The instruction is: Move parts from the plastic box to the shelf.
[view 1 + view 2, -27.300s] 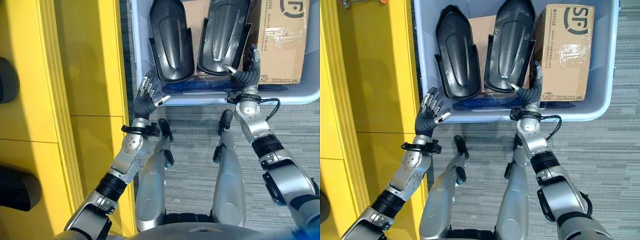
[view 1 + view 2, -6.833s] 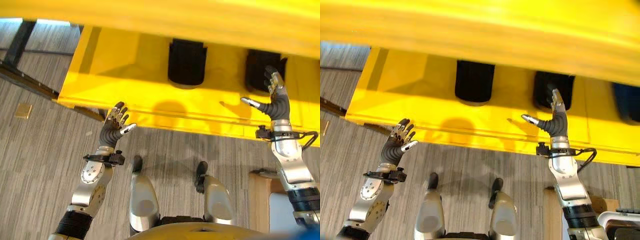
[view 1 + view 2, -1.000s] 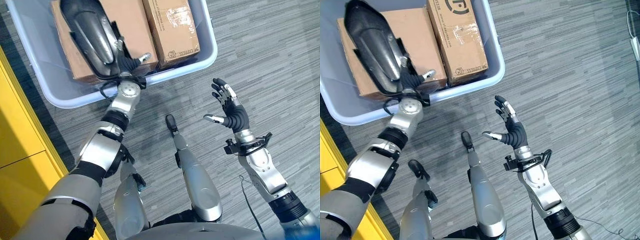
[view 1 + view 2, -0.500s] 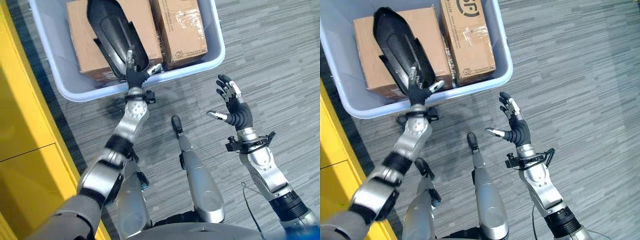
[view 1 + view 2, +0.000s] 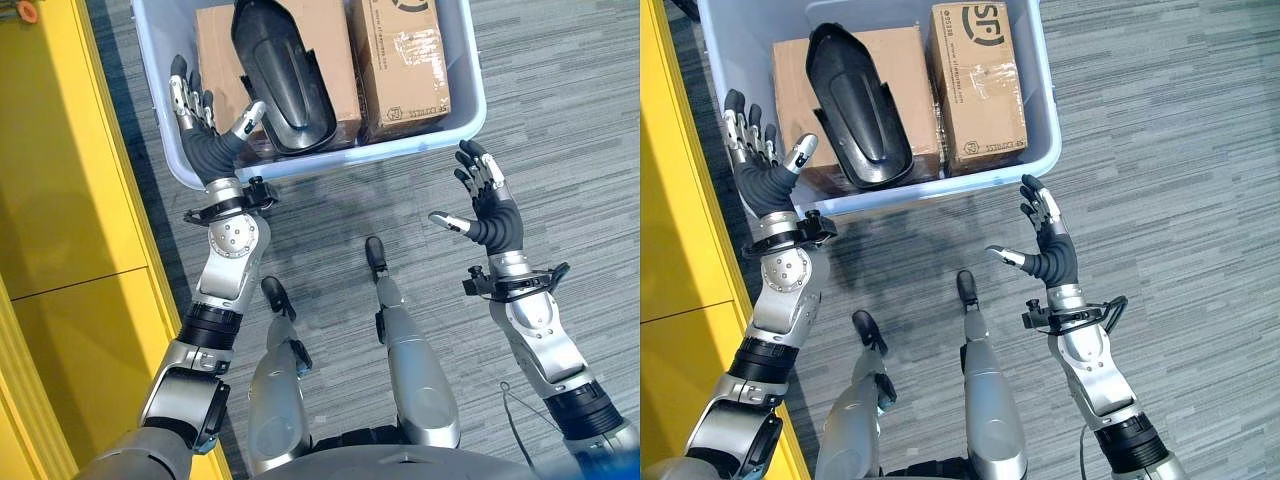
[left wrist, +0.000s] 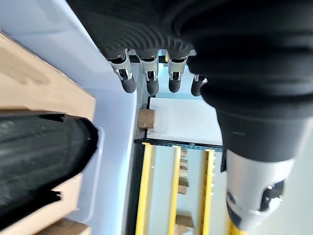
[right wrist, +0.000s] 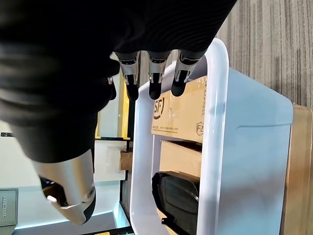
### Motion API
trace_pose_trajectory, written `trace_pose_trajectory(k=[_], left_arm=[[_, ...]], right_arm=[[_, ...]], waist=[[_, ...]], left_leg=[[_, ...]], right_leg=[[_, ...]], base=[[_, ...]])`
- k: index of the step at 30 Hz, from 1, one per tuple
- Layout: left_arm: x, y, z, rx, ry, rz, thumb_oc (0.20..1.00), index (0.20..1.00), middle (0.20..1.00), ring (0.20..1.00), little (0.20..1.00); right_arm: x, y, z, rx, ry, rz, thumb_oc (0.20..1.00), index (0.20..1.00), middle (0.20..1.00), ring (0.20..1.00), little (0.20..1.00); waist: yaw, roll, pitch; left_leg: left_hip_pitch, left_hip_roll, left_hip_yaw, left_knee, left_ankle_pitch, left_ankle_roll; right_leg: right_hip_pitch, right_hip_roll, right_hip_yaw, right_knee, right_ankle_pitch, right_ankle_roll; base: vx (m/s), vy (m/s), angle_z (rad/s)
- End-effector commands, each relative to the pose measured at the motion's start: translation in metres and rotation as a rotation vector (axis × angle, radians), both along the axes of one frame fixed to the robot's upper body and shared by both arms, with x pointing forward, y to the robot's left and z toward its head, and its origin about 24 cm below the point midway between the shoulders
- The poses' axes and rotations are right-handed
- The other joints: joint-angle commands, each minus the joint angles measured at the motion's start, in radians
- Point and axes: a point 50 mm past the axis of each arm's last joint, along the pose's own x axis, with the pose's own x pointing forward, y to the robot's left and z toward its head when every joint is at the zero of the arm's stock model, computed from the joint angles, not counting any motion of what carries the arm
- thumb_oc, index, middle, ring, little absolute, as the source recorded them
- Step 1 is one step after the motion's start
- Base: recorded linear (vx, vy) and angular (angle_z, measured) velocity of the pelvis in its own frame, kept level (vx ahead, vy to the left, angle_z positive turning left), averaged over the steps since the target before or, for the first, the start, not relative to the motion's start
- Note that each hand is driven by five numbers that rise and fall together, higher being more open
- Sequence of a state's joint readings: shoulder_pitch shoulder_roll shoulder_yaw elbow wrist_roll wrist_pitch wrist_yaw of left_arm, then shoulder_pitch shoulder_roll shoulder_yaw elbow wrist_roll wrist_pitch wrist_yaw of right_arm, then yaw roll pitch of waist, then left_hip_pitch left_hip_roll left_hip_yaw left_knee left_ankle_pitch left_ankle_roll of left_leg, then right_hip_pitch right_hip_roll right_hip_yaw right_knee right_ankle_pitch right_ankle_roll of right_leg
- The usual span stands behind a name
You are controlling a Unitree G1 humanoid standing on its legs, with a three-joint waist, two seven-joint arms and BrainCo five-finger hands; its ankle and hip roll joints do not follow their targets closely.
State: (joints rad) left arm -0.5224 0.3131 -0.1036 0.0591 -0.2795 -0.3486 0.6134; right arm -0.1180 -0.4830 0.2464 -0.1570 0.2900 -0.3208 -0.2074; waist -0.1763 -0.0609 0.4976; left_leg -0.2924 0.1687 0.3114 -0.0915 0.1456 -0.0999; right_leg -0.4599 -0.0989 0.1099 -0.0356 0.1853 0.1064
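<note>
A pale plastic box (image 5: 330,158) stands on the floor ahead. One long black moulded part (image 5: 283,70) lies in it, resting on a cardboard box. My left hand (image 5: 205,150) is raised over the box's near left corner, just left of the part, open with fingers spread and holding nothing. In the left wrist view the fingers (image 6: 146,78) are straight and the part (image 6: 39,156) lies beside them. My right hand (image 5: 497,225) hangs open over the floor, off the box's near right corner. The right wrist view looks at the box (image 7: 215,147) and the part (image 7: 178,196).
The yellow shelf unit (image 5: 60,200) runs along my left, close to the box. Two cardboard boxes (image 5: 400,50) (image 5: 805,70) fill the plastic box's floor. Grey striped carpet (image 5: 560,110) lies to the right.
The view has shifted. My left hand has come off the black part's near end and moved left to the box's corner, fingers spread. The right hand stays open.
</note>
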Motion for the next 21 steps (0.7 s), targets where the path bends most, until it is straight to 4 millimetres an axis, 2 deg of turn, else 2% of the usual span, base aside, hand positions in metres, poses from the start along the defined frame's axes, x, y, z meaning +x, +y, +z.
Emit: trace_pose_trajectory(k=[1, 5, 7, 8, 12, 21], left_arm=[[-0.002, 0.008, 0.016, 0.026, -0.104, 0.083, 1.000, 1.000, 1.000, 1.000, 1.000], [0.008, 0.003, 0.014, -0.001, -0.070, 0.069, 1.000, 1.000, 1.000, 1.000, 1.000], [0.019, 0.000, 0.006, -0.034, -0.003, 0.060, 1.000, 1.000, 1.000, 1.000, 1.000], [0.028, 0.000, 0.000, -0.048, 0.061, 0.085, 1.000, 1.000, 1.000, 1.000, 1.000], [0.040, 0.009, -0.009, -0.102, 0.133, 0.113, 1.000, 1.000, 1.000, 1.000, 1.000], [0.051, 0.018, -0.029, -0.124, 0.259, 0.163, 1.000, 1.000, 1.000, 1.000, 1.000]], right_arm=[[-0.009, -0.008, 0.009, 0.024, -0.072, -0.028, 1.000, 1.000, 1.000, 1.000, 1.000], [-0.008, -0.007, 0.009, 0.022, -0.073, -0.027, 1.000, 1.000, 1.000, 1.000, 1.000], [-0.007, -0.005, 0.009, 0.021, -0.068, -0.025, 1.000, 1.000, 1.000, 1.000, 1.000], [-0.006, -0.003, 0.007, 0.022, -0.063, -0.026, 1.000, 1.000, 1.000, 1.000, 1.000], [-0.005, -0.001, 0.006, 0.028, -0.050, -0.018, 1.000, 1.000, 1.000, 1.000, 1.000], [-0.006, 0.001, 0.004, 0.028, -0.039, 0.003, 1.000, 1.000, 1.000, 1.000, 1.000]], waist=[[-0.009, -0.015, -0.050], [-0.015, -0.018, -0.047], [-0.019, -0.022, -0.044], [-0.024, -0.026, -0.042], [-0.035, -0.036, -0.039], [-0.044, -0.044, -0.039]], left_leg=[[0.094, 0.078, -0.054, 0.036, -0.056, -0.052], [0.094, 0.080, -0.053, 0.028, -0.053, -0.052], [0.093, 0.081, -0.052, 0.026, -0.048, -0.051], [0.092, 0.083, -0.051, 0.024, -0.045, -0.052], [0.090, 0.087, -0.042, 0.024, -0.041, -0.055], [0.092, 0.090, -0.036, 0.024, -0.037, -0.057]], right_leg=[[0.025, -0.079, -0.054, 0.069, -0.045, 0.091], [0.021, -0.078, -0.054, 0.069, -0.045, 0.089], [0.015, -0.074, -0.051, 0.070, -0.043, 0.089], [0.007, -0.069, -0.050, 0.074, -0.043, 0.088], [-0.007, -0.058, -0.042, 0.079, -0.043, 0.086], [-0.018, -0.049, -0.037, 0.086, -0.046, 0.083]], base=[[0.00, 0.000, 0.00], [0.00, 0.000, 0.00], [0.00, 0.000, 0.00], [0.00, 0.000, 0.00], [0.01, 0.006, -0.04], [0.00, 0.001, -0.02]])
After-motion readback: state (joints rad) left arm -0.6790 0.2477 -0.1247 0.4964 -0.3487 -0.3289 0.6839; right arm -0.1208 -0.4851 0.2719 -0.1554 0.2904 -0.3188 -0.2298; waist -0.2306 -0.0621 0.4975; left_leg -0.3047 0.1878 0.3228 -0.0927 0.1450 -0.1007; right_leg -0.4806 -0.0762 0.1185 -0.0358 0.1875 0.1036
